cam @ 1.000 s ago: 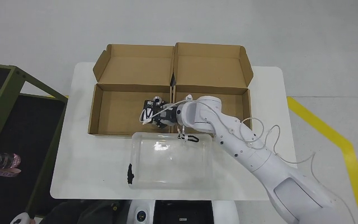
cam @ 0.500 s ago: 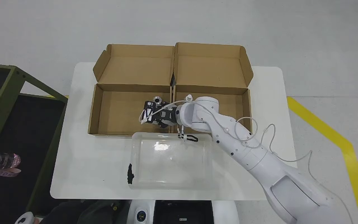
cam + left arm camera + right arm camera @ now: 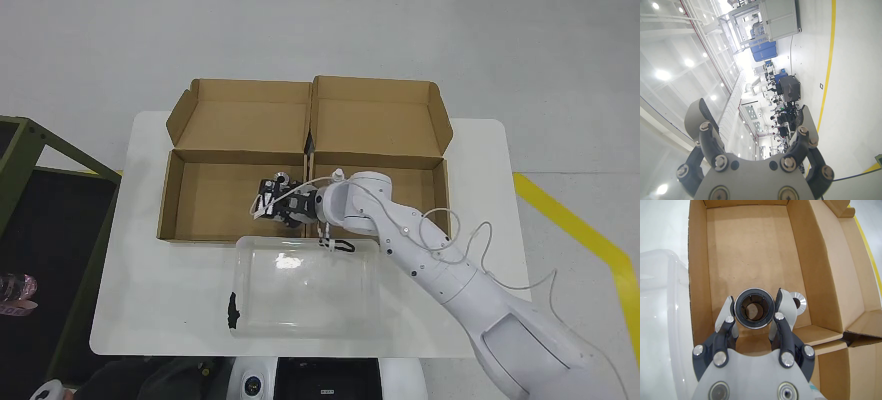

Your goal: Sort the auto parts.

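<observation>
Right end effector (image 3: 754,306) is gripping a black cylindrical bearing (image 3: 753,294) inside the left-hand cardboard box (image 3: 753,253).
Its two fingers are pressing against opposite sides of the bearing, whose hollow bore is facing the wrist camera; whether the part is touching the box floor cannot be told. In the top view the right end effector (image 3: 272,200) is sitting over the end of that box (image 3: 205,200) nearest the second cardboard box (image 3: 425,195). A silver flanged part (image 3: 799,302) is lying on the box floor just beside one finger. A clear plastic bin (image 3: 300,290) is standing on the white counter (image 3: 140,280), near the boxes' front walls. The left end effector (image 3: 753,113) is pointing out into the hall, fingers spread wide and holding nothing.
</observation>
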Available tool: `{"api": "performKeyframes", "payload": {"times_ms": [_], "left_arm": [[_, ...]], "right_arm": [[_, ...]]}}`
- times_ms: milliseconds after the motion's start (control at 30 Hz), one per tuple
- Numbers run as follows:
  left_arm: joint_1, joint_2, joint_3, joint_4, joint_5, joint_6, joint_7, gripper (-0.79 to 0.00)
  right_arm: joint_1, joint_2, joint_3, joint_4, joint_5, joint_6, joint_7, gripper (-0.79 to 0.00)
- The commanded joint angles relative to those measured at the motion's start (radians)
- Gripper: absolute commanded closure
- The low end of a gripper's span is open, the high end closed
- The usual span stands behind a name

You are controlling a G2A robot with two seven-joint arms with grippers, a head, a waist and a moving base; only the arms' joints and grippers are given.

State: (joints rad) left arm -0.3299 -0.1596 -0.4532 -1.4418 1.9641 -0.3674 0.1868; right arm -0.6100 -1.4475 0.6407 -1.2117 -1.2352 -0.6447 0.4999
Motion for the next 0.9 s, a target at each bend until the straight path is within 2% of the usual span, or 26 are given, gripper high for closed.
{"api": "performKeyframes", "payload": {"times_ms": [0, 167, 500, 667, 867], "left_arm": [[0.000, 0.000, 0.000, 0.000, 0.000, 0.000, 0.000, -0.785], [0.000, 0.000, 0.000, 0.000, 0.000, 0.000, 0.000, -0.785], [0.000, 0.000, 0.000, 0.000, 0.000, 0.000, 0.000, -0.785], [0.000, 0.000, 0.000, 0.000, 0.000, 0.000, 0.000, -0.785], [0.000, 0.000, 0.000, 0.000, 0.000, 0.000, 0.000, -0.785]], "right_arm": [[-0.002, 0.000, 0.003, 0.002, 0.000, -0.007, 0.000, -0.391], [-0.006, 0.002, 0.021, -0.007, 0.009, -0.022, -0.012, -0.391], [-0.026, 0.015, 0.079, -0.113, 0.028, -0.039, -0.020, -0.409], [-0.058, 0.032, 0.133, -0.203, 0.033, -0.050, -0.013, -0.400], [-0.137, 0.061, 0.212, -0.332, 0.043, -0.069, 0.005, -0.453]]}}
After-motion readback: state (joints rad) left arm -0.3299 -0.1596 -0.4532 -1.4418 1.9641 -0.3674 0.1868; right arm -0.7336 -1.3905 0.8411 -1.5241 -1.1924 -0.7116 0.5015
